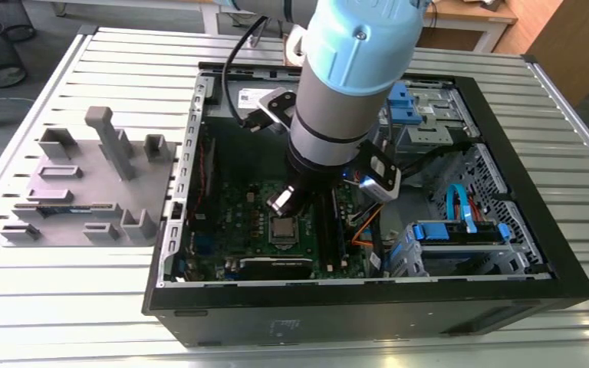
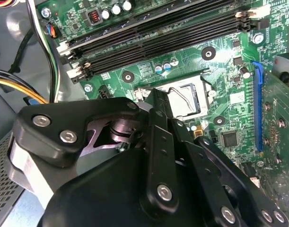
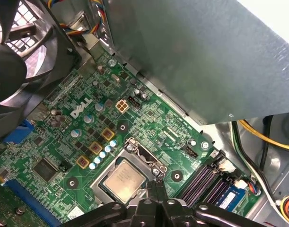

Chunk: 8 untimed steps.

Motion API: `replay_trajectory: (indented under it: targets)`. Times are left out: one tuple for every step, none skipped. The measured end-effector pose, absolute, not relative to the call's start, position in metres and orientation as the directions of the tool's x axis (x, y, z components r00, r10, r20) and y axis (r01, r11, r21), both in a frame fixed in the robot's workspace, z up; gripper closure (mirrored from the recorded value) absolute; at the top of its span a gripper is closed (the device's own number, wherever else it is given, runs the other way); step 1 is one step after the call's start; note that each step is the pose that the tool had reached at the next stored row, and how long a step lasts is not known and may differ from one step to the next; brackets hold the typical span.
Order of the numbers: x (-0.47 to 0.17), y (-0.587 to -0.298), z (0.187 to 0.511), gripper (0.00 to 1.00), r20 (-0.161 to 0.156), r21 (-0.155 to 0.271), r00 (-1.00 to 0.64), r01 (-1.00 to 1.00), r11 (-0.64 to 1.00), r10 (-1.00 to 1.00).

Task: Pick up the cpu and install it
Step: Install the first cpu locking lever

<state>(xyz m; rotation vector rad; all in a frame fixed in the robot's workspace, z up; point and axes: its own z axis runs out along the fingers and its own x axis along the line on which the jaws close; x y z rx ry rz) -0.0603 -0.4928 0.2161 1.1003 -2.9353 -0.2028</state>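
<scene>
The cpu (image 3: 124,178), a small square chip with a silvery top, lies flat in the open socket on the green motherboard (image 3: 83,123). In the exterior view the cpu (image 1: 284,228) sits mid-board inside the black computer case (image 1: 376,307). My gripper (image 3: 156,185) hangs just above the socket's edge, beside the chip, its black fingers (image 3: 151,198) pressed together with nothing between them. In the second wrist view the gripper (image 2: 156,100) tip points at the socket frame (image 2: 189,97) with its wire lever. In the exterior view the gripper (image 1: 284,205) hovers beside the chip.
Black memory slots (image 2: 153,35) run beside the socket. A case fan (image 3: 21,61) and the grey power supply box (image 3: 191,56) stand close by. Yellow and black cables (image 3: 258,137) hang near the slots. A grey fixture tray (image 1: 80,184) lies on the slatted table, on the exterior view's left.
</scene>
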Motion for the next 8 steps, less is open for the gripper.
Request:
replay_trajectory:
  targets:
    - [-0.0603, -0.4931, 0.2153, 0.89, -0.045, 0.121, -0.756, -0.653, 0.747, -0.653]
    - [-0.0604, -0.4933, 0.2147, 0.89, -0.045, 0.121, -0.756, -0.653, 0.748, -0.653]
    - [-0.0604, -0.4934, 0.2141, 0.89, -0.045, 0.121, -0.757, -0.652, 0.749, -0.652]
    - [-0.0603, -0.4937, 0.2137, 0.89, -0.045, 0.121, -0.757, -0.651, 0.749, -0.651]
    - [-0.0604, -0.4941, 0.2134, 0.89, -0.045, 0.121, -0.758, -0.651, 0.749, -0.651]
    - [-0.0605, -0.4946, 0.2131, 0.89, -0.045, 0.121, -0.758, -0.651, 0.750, -0.651]
    - [-0.0607, -0.4951, 0.2128, 0.89, -0.045, 0.121, -0.758, -0.651, 0.750, -0.651]
    - [-0.0609, -0.4956, 0.2127, 0.89, -0.045, 0.121, -0.758, -0.650, 0.750, -0.650]
